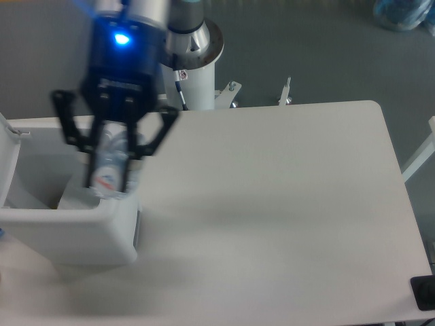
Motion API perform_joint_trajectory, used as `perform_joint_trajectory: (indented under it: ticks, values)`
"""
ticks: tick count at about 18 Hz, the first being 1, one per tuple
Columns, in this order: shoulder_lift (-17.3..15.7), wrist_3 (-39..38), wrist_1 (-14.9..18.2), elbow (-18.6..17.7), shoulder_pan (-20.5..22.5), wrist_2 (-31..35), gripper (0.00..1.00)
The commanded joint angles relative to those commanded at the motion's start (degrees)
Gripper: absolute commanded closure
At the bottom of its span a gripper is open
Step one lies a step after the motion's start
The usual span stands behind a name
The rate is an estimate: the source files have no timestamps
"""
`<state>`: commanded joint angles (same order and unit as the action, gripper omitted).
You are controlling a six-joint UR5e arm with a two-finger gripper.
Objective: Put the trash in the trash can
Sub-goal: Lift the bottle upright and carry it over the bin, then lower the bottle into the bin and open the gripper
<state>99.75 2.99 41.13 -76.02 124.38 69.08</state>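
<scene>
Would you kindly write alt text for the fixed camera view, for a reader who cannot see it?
A robot arm's claw grips a flattened clear plastic bottle with a red-lettered label, holding it over the open white-grey trash can at the left edge of a white table. The can's hinged lid stands open on the far left, and the arm's base pedestal is behind the table.

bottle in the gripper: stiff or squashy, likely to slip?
The bottle looks clear, flattened plastic, so probably light and squashy. The gripper clamps it upright over the trash can; smooth plastic might slip, though the hold appears steady.
</scene>
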Motion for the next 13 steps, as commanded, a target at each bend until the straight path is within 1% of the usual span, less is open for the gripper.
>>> perform_joint_trajectory:
  ticks: [4, 8, 13]
  values:
    - [0.4, -0.7, 0.0, -0.8, -2.3, 0.1, 0.75]
    - [1.6, -0.6, 0.0, -1.2, -4.2, 0.1, 0.75]
    - [3.1, -0.6, -0.1, -1.1, -5.5, 0.1, 0.74]
